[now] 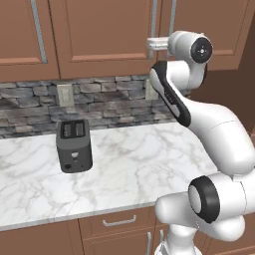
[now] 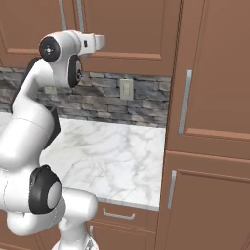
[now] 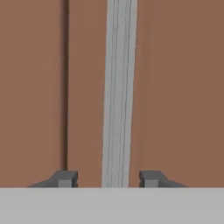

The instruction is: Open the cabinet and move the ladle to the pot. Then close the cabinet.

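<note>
Even, soft light fills my feeds, with no glare; the toaster (image 1: 74, 145) casts faint shade on the marble counter (image 1: 129, 169), and the close-up hand view looks slightly blurred.

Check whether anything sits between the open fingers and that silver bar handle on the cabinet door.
Nothing visible does. In the hand view the long silver bar handle of the brown wooden wall cabinet runs straight between the two dark fingertips, gripper open.

A dark toaster (image 1: 74, 146) stood on the white marble counter (image 1: 139, 169), stone backsplash (image 1: 99, 102) with wall outlet (image 1: 64, 94) behind, drawers (image 1: 118, 221) below.
</note>
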